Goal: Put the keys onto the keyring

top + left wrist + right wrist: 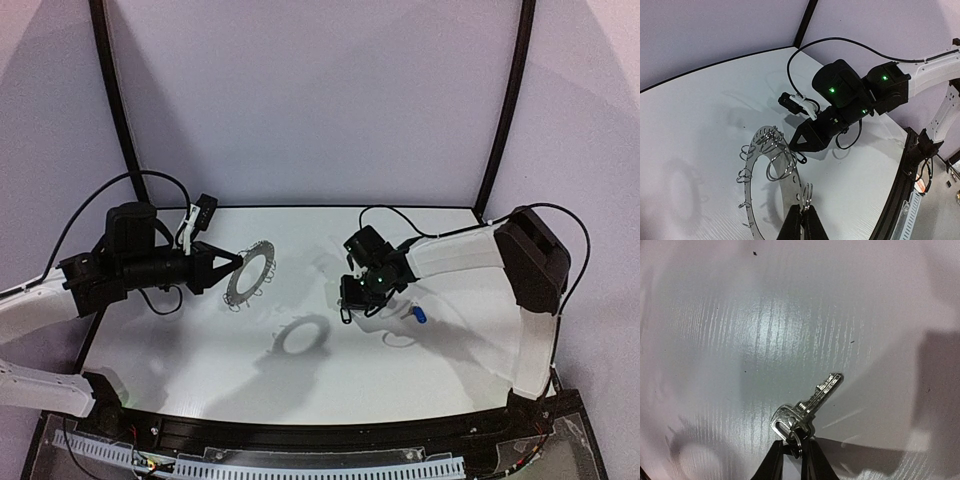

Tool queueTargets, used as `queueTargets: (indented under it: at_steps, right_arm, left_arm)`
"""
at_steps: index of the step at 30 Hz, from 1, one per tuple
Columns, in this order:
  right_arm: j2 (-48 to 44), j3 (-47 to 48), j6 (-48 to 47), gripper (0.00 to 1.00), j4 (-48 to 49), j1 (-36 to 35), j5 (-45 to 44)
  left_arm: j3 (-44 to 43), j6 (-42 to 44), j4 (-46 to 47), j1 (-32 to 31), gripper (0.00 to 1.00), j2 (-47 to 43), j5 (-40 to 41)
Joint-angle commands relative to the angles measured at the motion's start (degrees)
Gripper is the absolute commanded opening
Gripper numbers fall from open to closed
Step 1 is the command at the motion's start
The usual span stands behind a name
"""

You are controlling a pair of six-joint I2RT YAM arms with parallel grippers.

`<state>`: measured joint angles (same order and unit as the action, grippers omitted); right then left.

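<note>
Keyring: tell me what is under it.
The table and the ring's shadow lie below the lifted keyring, with no key there. The left gripper covers one bit of rim.

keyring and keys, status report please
left gripper shut on keyring, held above table. right gripper open at silver key's head. blue-tagged key lying on table beside it. nothing between ring and key.

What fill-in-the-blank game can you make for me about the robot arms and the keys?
The ring is held up by the ____ end effector. The right end effector is open at a key whose colour is ____. The other key, lying on the table, has a ____ tag.
Missing words: left, silver, blue.
</note>
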<state>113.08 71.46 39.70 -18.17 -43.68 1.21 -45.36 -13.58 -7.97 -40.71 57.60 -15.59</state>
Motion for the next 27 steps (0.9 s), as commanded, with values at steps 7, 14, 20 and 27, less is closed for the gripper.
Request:
queueTargets:
  at_steps: [7, 14, 20, 27]
  right_arm:
    - [1.3, 1.0, 0.6, 0.11, 1.5, 0.6, -0.9]
    - [1.6, 1.2, 0.0, 0.0, 1.9, 0.6, -2.4]
    - [-1.9, 1.1, -4.8, 0.0, 2.3, 0.6, -2.9]
    - [-17.2, -8.3, -27.1, 0.0, 11.8, 0.6, 7.7]
  left_arm:
    - [0.5, -0.6, 0.5, 0.1, 0.01, -1.5, -0.5]
    - [0.6, -1.1, 0.5, 0.0, 0.01, -1.3, -0.8]
    - [0.5, -0.7, 0.5, 0.0, 0.01, -1.5, -0.5]
    - [-0.1, 1.1, 2.6, 0.0, 0.01, -0.9, -2.5]
